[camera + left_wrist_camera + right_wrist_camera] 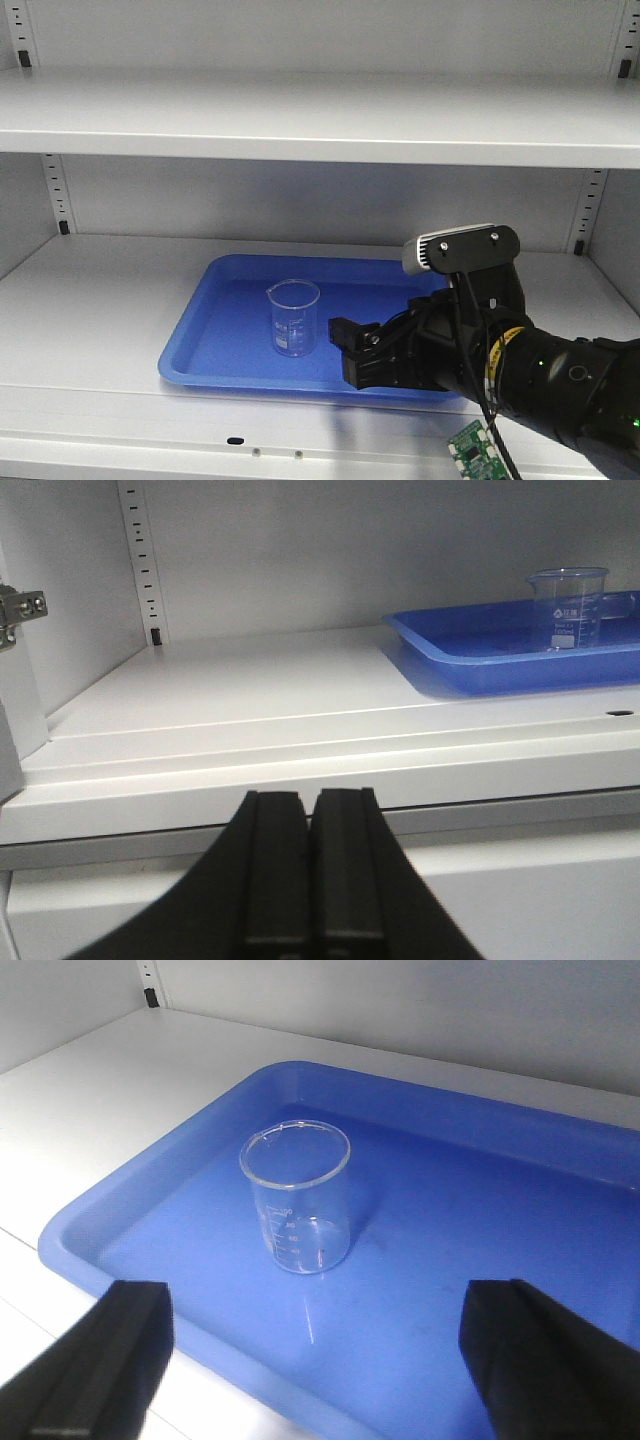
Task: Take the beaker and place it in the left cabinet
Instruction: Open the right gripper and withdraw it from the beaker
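The beaker (295,318) is small, clear glass with printed marks, and it stands upright and free in the left half of a blue tray (200,365) on the left cabinet's lower shelf (100,300). My right gripper (348,352) hovers open just right of it, over the tray's front edge. In the right wrist view the beaker (297,1200) stands ahead of the wide-apart fingers of that gripper (318,1305), outside them. My left gripper (310,798) is shut on nothing, outside the cabinet in front of the shelf (250,680). From there the beaker (568,608) shows far right.
An upper shelf (300,120) spans the cabinet above the tray. Slotted support strips (57,195) run up the back corners. A metal hinge (20,610) sticks out on the left wall. Bare shelf (90,1070) lies left of the tray (80,1240).
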Robot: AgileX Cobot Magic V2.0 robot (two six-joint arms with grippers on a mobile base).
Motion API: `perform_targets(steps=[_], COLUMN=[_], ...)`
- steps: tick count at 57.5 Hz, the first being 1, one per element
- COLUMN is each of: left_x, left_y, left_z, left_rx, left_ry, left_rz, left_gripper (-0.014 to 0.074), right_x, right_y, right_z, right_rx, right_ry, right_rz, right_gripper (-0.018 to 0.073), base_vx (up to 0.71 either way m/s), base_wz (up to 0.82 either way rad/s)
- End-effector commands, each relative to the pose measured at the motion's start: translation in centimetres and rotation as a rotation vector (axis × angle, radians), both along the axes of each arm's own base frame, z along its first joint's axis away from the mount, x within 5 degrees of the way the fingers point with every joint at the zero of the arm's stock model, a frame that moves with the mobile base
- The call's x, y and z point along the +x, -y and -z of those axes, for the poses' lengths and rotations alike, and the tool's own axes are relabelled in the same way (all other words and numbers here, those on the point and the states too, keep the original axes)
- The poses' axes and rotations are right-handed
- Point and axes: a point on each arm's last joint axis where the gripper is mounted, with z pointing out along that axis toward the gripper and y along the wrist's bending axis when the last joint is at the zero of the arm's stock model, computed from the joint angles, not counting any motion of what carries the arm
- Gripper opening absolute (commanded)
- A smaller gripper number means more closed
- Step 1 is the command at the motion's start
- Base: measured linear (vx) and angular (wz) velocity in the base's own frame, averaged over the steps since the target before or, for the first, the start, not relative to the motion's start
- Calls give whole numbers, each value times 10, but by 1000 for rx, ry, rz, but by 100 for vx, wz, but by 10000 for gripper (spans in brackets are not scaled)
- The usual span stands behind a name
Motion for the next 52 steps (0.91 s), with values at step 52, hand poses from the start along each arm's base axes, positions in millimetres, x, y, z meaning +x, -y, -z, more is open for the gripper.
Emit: perform_targets(steps=[52], left_x=[-1], left_y=[0], left_z=[-3], left_rx=[-22], left_ry=[84], left_rz=[-1], left_gripper=[1], right_x=[2], right_y=[28], right_z=[-28], right_rx=[175], right_ry=[10], right_rz=[114], right_gripper=[437], base_vx=[0], base_wz=[0])
